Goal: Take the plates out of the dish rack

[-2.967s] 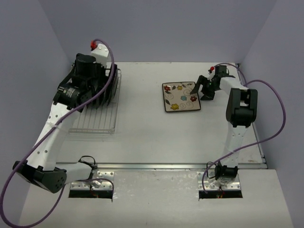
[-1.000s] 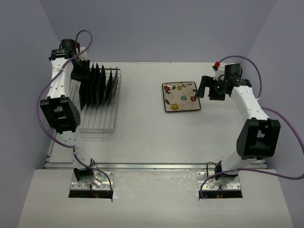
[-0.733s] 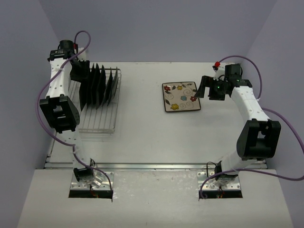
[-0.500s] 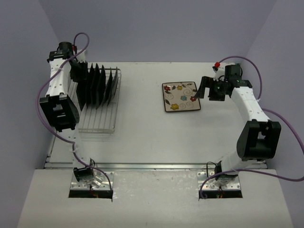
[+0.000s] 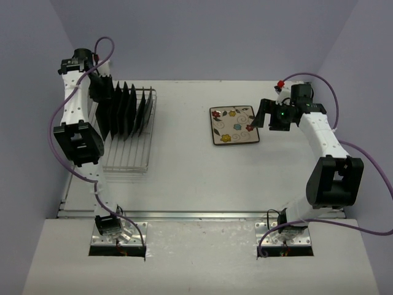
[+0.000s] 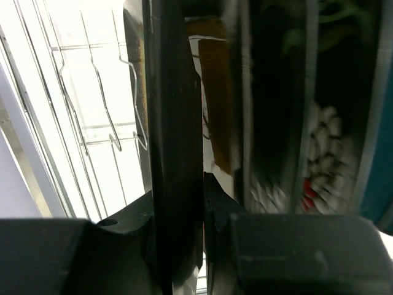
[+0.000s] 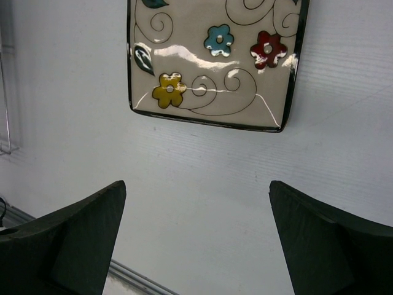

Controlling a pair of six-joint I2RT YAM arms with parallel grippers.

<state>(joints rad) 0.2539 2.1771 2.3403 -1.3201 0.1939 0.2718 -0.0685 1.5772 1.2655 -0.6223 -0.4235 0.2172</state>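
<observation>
Rack plate (image 6: 175, 123) sits clamped between left fingers (image 6: 123, 246); right fingers (image 7: 73, 246) apart near floral plate (image 7: 209, 67).

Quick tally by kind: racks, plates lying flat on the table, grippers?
Dish rack: 1
Plates flat on the table: 1, the floral plate
Grippers: 2, left gripper closed on a dark racked plate, right gripper open
Total: 4
</observation>
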